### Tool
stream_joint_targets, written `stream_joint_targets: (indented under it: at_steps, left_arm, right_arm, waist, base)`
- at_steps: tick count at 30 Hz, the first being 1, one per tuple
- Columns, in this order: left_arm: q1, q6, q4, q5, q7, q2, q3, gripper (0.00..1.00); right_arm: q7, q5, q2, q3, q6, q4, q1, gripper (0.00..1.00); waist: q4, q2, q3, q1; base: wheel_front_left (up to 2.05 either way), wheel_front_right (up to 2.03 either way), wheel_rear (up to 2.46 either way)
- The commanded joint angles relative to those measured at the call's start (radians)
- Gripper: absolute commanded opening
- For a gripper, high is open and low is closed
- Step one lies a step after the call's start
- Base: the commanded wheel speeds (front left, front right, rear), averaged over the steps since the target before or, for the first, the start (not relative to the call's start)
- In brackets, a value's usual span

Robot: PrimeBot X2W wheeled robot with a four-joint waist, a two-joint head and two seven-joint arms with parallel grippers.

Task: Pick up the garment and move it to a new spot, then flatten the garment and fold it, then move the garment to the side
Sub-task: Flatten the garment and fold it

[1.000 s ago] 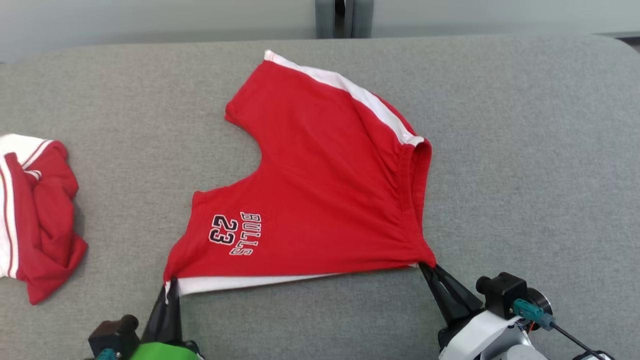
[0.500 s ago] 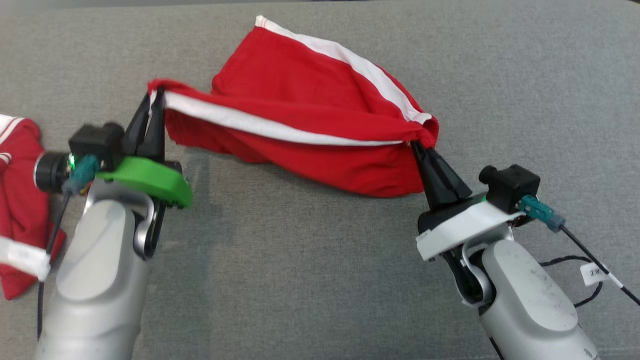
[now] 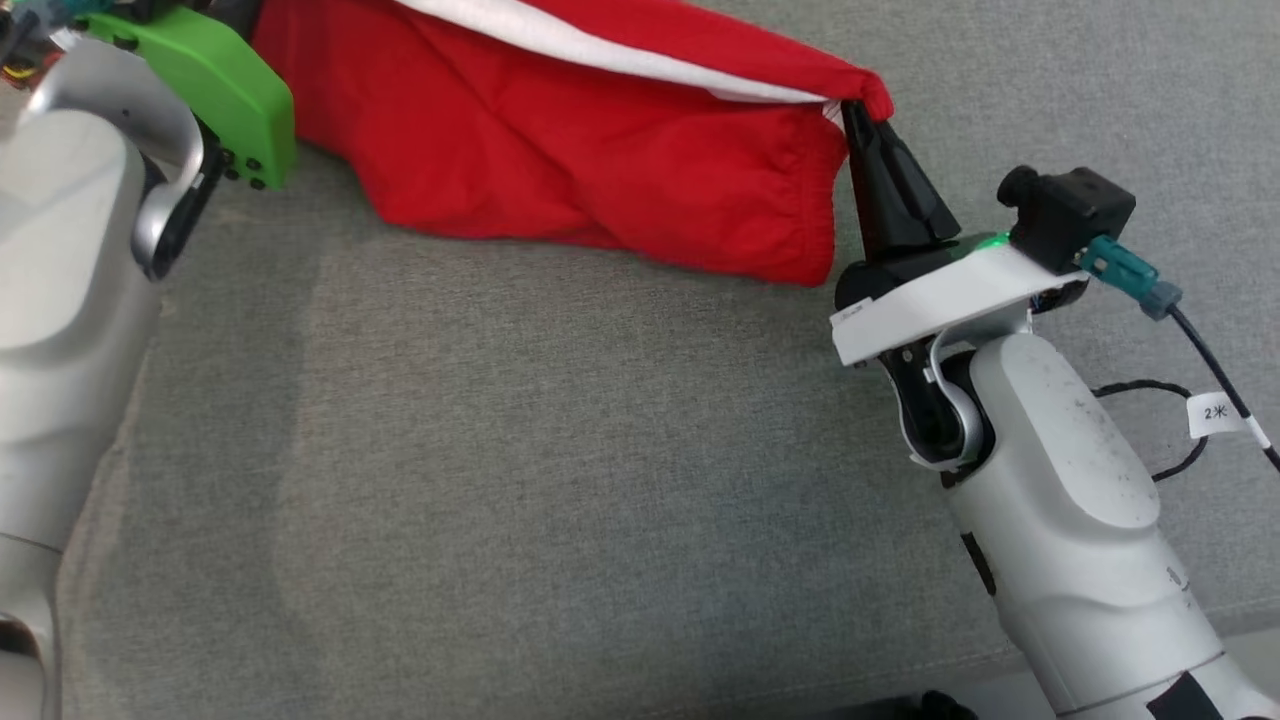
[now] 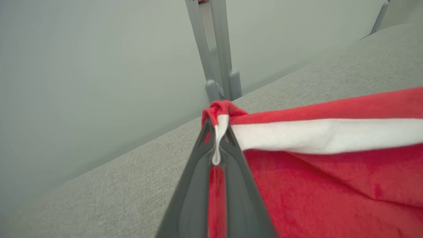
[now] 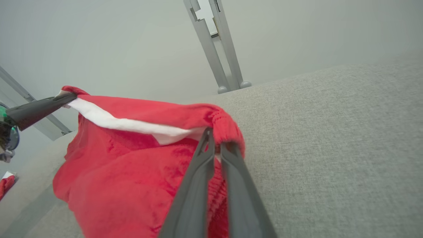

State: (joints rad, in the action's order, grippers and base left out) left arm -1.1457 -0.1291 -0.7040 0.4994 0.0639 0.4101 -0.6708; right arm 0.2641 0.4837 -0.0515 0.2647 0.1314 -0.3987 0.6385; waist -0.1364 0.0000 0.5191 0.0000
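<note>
Left claw (image 4: 216,127), right claw (image 3: 855,110) pinch garment (image 3: 600,170) above cushion (image 3: 500,450), post (image 4: 220,49) beyond.

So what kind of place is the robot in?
Probably a robot practice room, not a home. There's a big grey cloth-covered table, a bare pale wall, a grey metal post, and a red garment held up by the left gripper and right gripper.

The right tool (image 3: 858,118) points up and slightly left from its white wrist plate (image 3: 940,290), with its dark fingers (image 3: 895,200) pressed together on a corner of the garment (image 3: 600,150). Its pale right forearm (image 3: 1060,500) rises from the lower right. The left tool (image 4: 216,132) is pinched tight on the opposite corner, with its green wrist plate (image 3: 215,75) and left forearm (image 3: 60,300) at the upper left.
</note>
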Motion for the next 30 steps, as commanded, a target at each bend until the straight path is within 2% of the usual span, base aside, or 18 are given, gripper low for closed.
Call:
stream_joint_targets:
  at_steps: [1,7,13,14,15,16,17,24,30]
  left_arm:
    - [-0.029,-0.001,-0.013,0.014,0.002,0.018,-0.012,0.0]
    - [-0.112,-0.001,-0.093,0.053,0.021,0.037,-0.071,0.0]
    - [-0.135,0.005,-0.208,0.048,0.058,-0.002,-0.087,0.0]
    - [-0.133,0.005,-0.223,0.053,0.067,-0.008,-0.086,0.03]
    - [-0.134,0.005,-0.234,0.059,0.079,-0.014,-0.083,0.42]
    - [-0.133,0.004,-0.252,0.065,0.091,-0.019,-0.081,1.0]
    - [-0.134,0.005,-0.263,0.066,0.107,-0.024,-0.078,1.0]
    - [-0.04,0.009,-0.338,0.13,0.182,-0.082,-0.032,1.0]
    - [0.066,0.023,-0.4,0.174,0.196,-0.124,0.003,1.0]
  right_arm:
    - [0.0,0.014,0.0,-0.002,-0.001,0.005,0.019,0.0]
    - [0.0,0.05,0.0,-0.009,-0.002,0.001,0.052,0.0]
    - [0.0,0.072,-0.001,0.023,-0.002,-0.006,0.053,0.0]
    - [0.0,0.075,-0.001,0.036,-0.002,-0.005,0.052,0.0]
    - [0.0,0.079,0.0,0.042,-0.002,-0.001,0.05,0.2]
    - [0.0,0.08,0.0,0.045,-0.001,0.007,0.046,0.76]
    - [0.0,0.079,0.001,0.049,-0.001,0.012,0.041,1.0]
    - [0.0,-0.007,-0.001,0.009,-0.001,0.053,-0.034,1.0]
    - [0.0,-0.068,0.0,-0.041,-0.001,0.091,-0.111,1.0]
  waist:
    - [-0.077,0.0,0.083,0.0]
    - [-0.102,0.0,0.117,0.0]
    - [-0.103,0.0,0.123,0.0]
    - [-0.101,0.0,0.121,0.0]
    - [-0.098,0.0,0.119,0.0]
    - [-0.095,0.0,0.114,0.0]
    - [-0.091,0.0,0.11,0.0]
    - [-0.06,0.0,0.048,0.0]
    - [-0.048,0.0,0.015,0.0]
  base:
    - [0.0,0.0,0.0]
    - [0.0,0.0,0.0]
    - [0.0,0.0,0.0]
    - [0.0,0.0,0.0]
    - [0.0,0.0,0.0]
    - [0.0,0.0,0.0]
    - [0.0,0.0,0.0]
    - [0.0,0.0,0.0]
    - [0.0,0.0,0.0]
